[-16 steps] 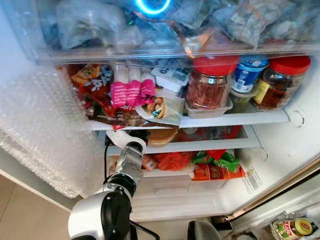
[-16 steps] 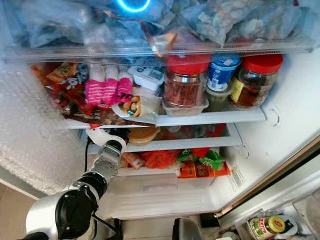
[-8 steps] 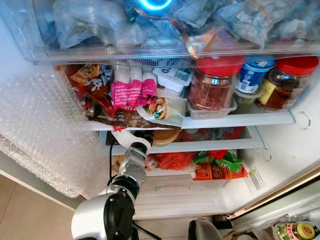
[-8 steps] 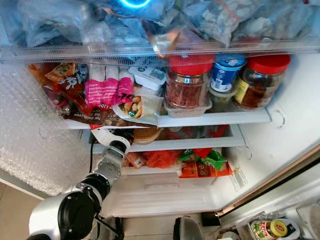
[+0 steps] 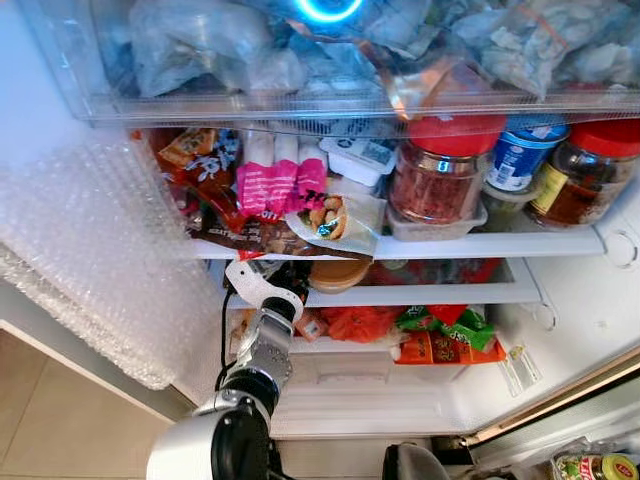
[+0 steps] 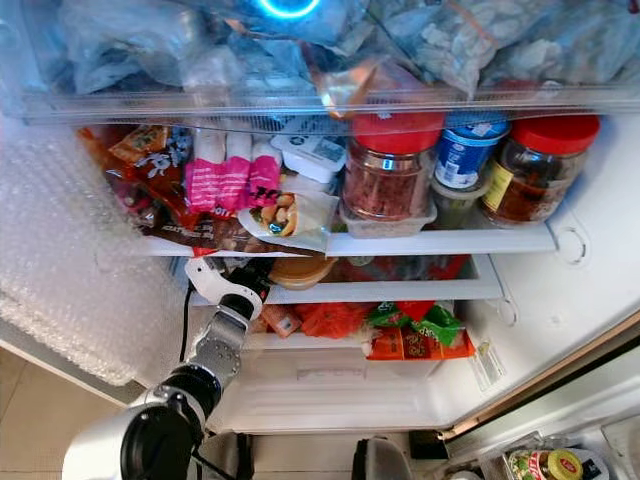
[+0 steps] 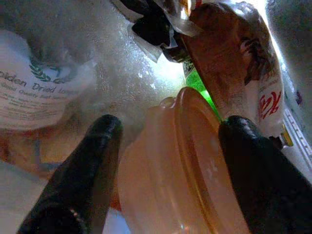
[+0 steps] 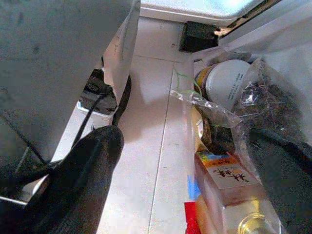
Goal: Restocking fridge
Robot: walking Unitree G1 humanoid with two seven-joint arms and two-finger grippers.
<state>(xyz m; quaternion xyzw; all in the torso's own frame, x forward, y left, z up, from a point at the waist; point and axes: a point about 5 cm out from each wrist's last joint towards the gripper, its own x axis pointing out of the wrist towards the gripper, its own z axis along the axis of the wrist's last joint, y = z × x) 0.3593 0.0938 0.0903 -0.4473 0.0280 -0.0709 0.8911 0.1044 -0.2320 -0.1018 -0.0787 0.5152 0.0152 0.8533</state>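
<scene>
Fridge [image 5: 560,330] stands open, shelves crammed with jars [image 5: 437,180] and packets, bubble wrap [image 5: 90,260] lining its left wall. Left gripper [image 7: 165,161] reaches onto the middle shelf, fingers [image 7: 87,165] spread either side of an orange tub [image 7: 180,170], barely any room around. Right gripper [image 8: 185,170] hangs spread above tiled floor [image 8: 151,122], beside the fridge door's shelf of jars and bottles.

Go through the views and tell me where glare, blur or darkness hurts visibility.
Eye views: a blue ring light glares off the top drawer, otherwise bright and sharp. Left wrist view: dim, the fingers blurred, backlit green glow behind the orange tub. Right wrist view: daylit floor, close fingers soft.
</scene>
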